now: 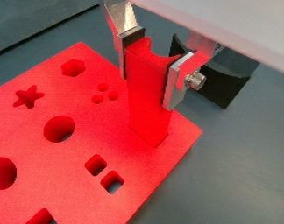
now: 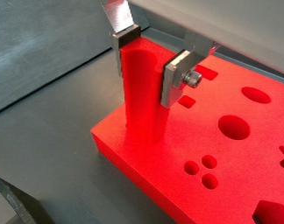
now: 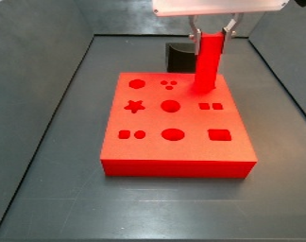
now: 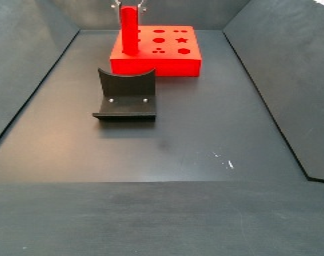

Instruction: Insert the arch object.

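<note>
We hold the arch object (image 1: 147, 92) upright, the gripper (image 1: 156, 54) clamped on its top, its foot at the red board (image 3: 181, 161), three o'clock edge; seemingly entering a slot. Next: press straight down.

Gripper (image 3: 212, 31) jaws around upright arch object (image 3: 208, 64) over red board (image 3: 176, 142).

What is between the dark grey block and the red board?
Only bare dark floor lies between the dark grey block and the red board, in a side view. The hand holds the arch object upright over the board.
</note>
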